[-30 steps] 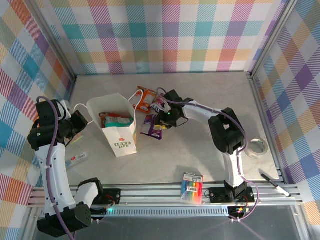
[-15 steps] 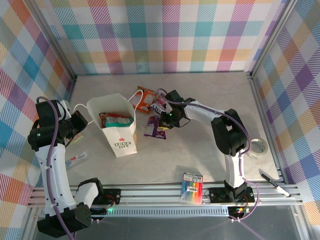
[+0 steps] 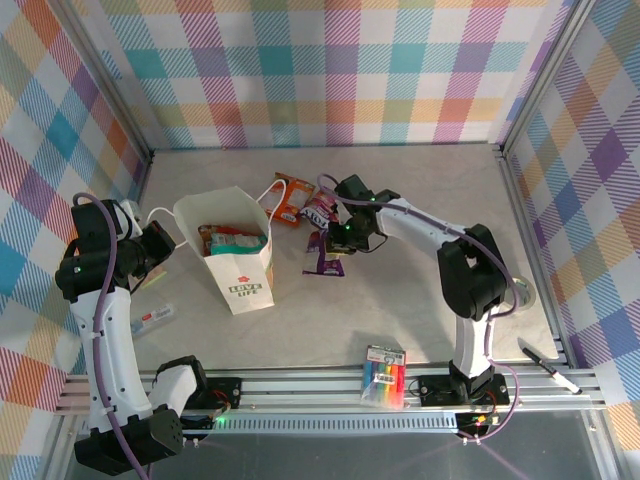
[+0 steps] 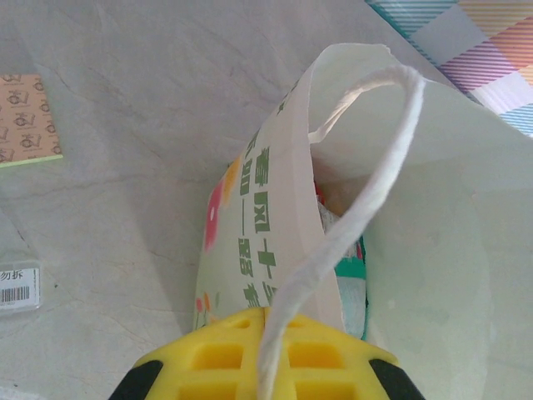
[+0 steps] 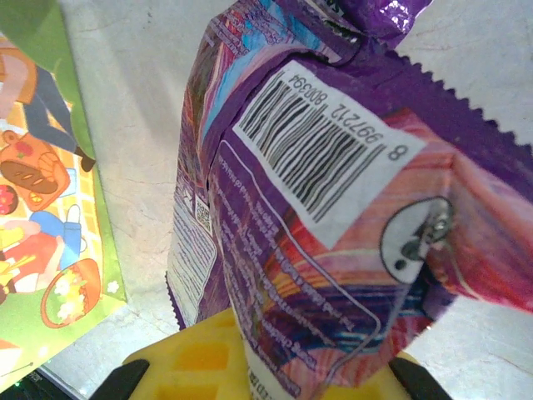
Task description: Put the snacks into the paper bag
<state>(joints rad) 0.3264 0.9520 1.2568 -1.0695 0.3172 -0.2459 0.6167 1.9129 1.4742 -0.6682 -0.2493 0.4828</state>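
Checked walls close the grey surface [image 3: 400, 320] on three sides, and a metal rail runs along its near edge. Close to the left wall, the left pincer [image 3: 162, 244] is clamped on the twisted handle of the paper bag [image 3: 242, 278] (the left wrist view shows the handle cord running in between the yellow pads). The bag stands upright with its mouth open, a red packet [image 3: 212, 236] and a teal packet [image 3: 243, 243] inside. Just right of the mouth, the orange packet [image 3: 290, 195] and the pink-purple packet [image 3: 318, 210] lie touching. The right pincer [image 3: 345, 236] is closed on the small purple packet [image 3: 327, 260], with bare surface between it and the bag. Right of that arm the surface is open as far as a tape roll [image 3: 520, 293] by the right rail; a marker pack [image 3: 385, 375] sits at the near rail.

Compared with a second ago, the held packet and its pincer are farther right, widening the gap to the bag. The bag and left arm are unchanged.
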